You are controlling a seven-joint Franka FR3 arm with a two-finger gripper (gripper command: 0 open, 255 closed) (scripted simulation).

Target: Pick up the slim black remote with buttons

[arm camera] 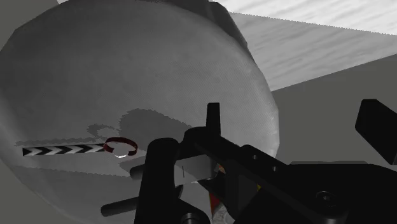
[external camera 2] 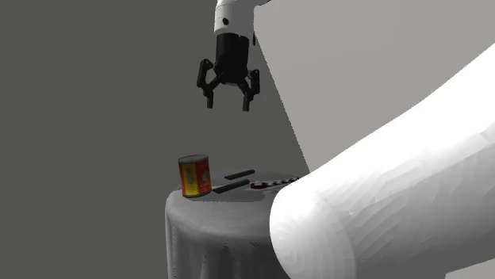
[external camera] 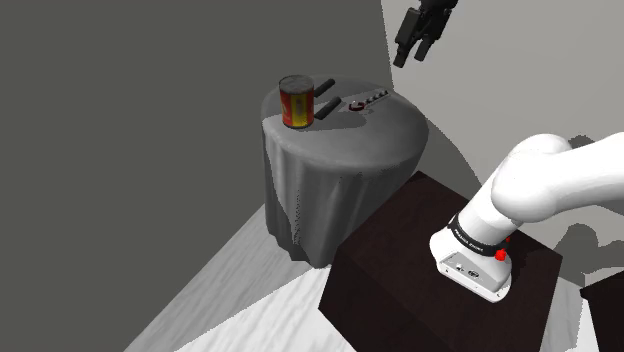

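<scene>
Pincer (external camera 2: 228, 105) spread above table (external camera 2: 208, 228), magnifying glass handle dotted in shoulder view, striped at wrist

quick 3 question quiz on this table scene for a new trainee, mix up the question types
1. True or false: the black two-finger gripper is shut on the red and yellow can.
2. Multiple choice: where is the gripper? A) high above the round table draped in grey cloth, B) touching the can, C) under the cloth.
3. Fill in: in the shoulder view, the can stands towards the table top's ___ side.

Key: 1 false, it is open and holds nothing; 2 A; 3 left.
</scene>
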